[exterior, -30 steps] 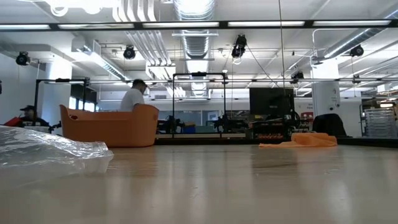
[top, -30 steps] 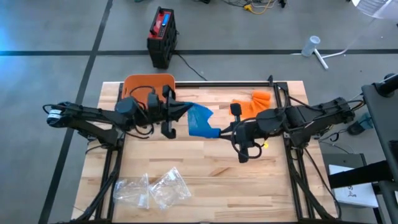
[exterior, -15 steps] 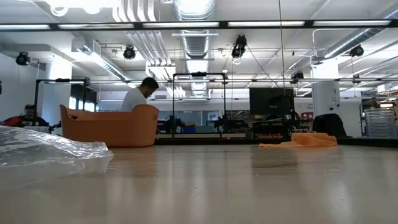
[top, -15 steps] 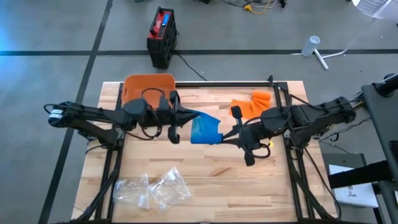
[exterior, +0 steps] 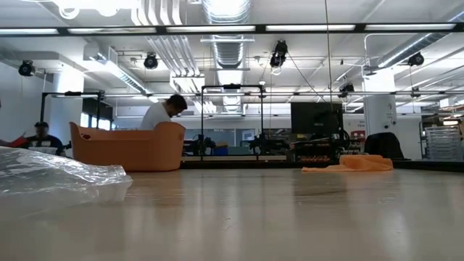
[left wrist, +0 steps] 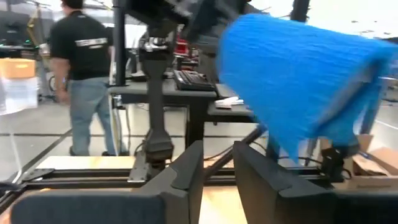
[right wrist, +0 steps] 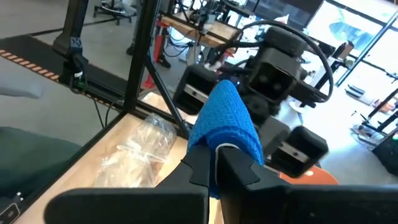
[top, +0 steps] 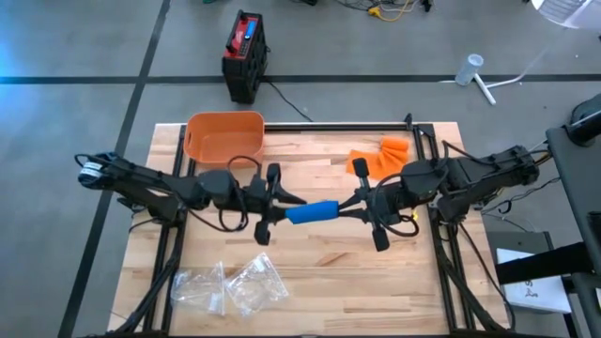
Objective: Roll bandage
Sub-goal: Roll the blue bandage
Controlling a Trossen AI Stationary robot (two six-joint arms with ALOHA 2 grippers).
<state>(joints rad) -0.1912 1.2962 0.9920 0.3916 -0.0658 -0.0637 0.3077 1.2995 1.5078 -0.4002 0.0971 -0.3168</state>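
Observation:
The blue bandage [top: 312, 212] hangs as a narrow, bunched band above the middle of the table, between my two grippers. My right gripper [top: 346, 207] is shut on its right end; its wrist view shows the bandage [right wrist: 224, 118] running away from that gripper [right wrist: 216, 163]. My left gripper [top: 293, 200] points level at the bandage's left end. Its fingers [left wrist: 186, 171] stand open with nothing between them. In the left wrist view the bandage [left wrist: 292, 81] is just beyond and to one side of the gripper [left wrist: 217, 165]. Whether it touches them, I cannot tell. My right gripper pinches the bandage's right end [right wrist: 219, 142] between its two fingers. The fingers come in nearly level from the table's right side and lie along the band. The bandage is lifted clear of the table and reaches toward my left gripper.
An orange basket [top: 223, 136] stands at the far left of the table, and an orange cloth [top: 380, 155] lies at the far right. Clear plastic bags [top: 230, 286] lie near the front left edge. A person [left wrist: 84, 68] stands in the room beyond the table.
My left gripper has gone toward the table's near edge and down, and has tipped to level. The bandage was a broad sheet hanging between the grippers. It is now gathered into a narrow band lying nearly level between them.

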